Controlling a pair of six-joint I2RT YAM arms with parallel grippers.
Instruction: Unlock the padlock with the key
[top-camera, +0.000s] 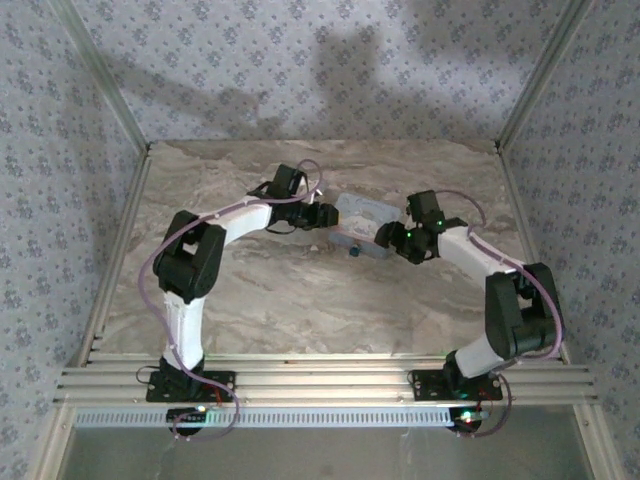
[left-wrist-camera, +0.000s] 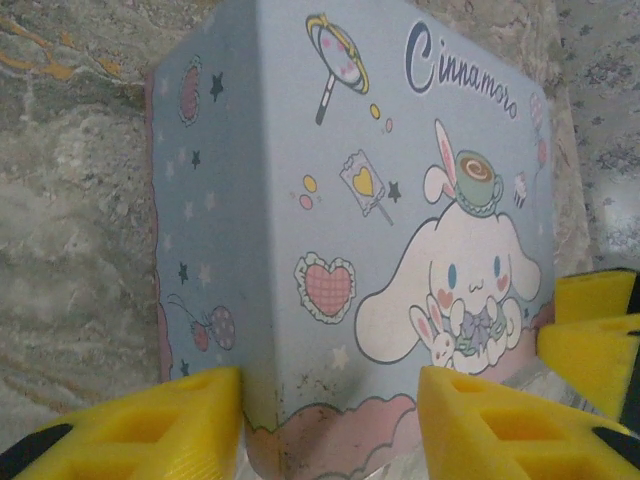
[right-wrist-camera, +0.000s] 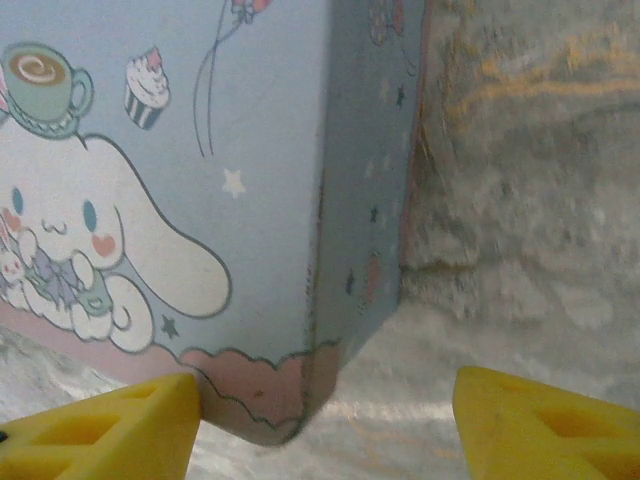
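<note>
At the centre of the overhead frame, on the marbled table (top-camera: 300, 300), we see both arms flank a pale blue cartoon tin (left-wrist-camera: 300, 200), with a tiny dark speck we take for the padlock (top-camera: 353, 250) just below the tin's lower edge. The left gripper (left-wrist-camera: 330, 392) straddles one tin corner, fingers close against both faces, though we cannot tell whether it grips. The right gripper (right-wrist-camera: 325, 392) stands open around the opposite corner, and with neither carrying a key, we judge the unlocking not yet begun: key fetched, inserted, turned.
</note>
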